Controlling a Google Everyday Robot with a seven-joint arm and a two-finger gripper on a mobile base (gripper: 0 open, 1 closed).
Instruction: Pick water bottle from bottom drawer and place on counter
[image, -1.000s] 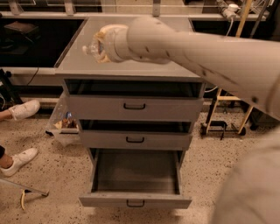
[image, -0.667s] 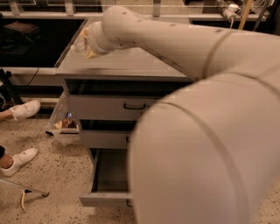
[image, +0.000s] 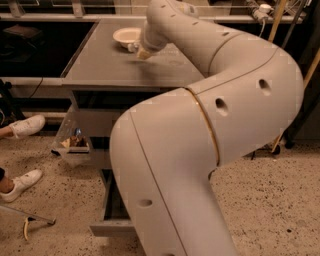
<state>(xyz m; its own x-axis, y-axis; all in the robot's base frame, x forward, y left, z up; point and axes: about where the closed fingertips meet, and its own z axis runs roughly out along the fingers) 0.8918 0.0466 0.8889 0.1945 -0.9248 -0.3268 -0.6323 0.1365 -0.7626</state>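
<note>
At the top centre of the frame, the gripper (image: 141, 51) hangs low over the counter (image: 100, 67), just beside a pale bowl (image: 125, 35) that sits near the counter's far edge. The gripper is closed, holding something. The bottle cannot be picked out for certain. The thick beige arm (image: 200, 150) fills the middle and hides most of the cabinet. At lower left, the bottom drawer (image: 112, 227) stands pulled out. Two white shoes (image: 25, 126) rest on the speckled floor at the left.
</note>
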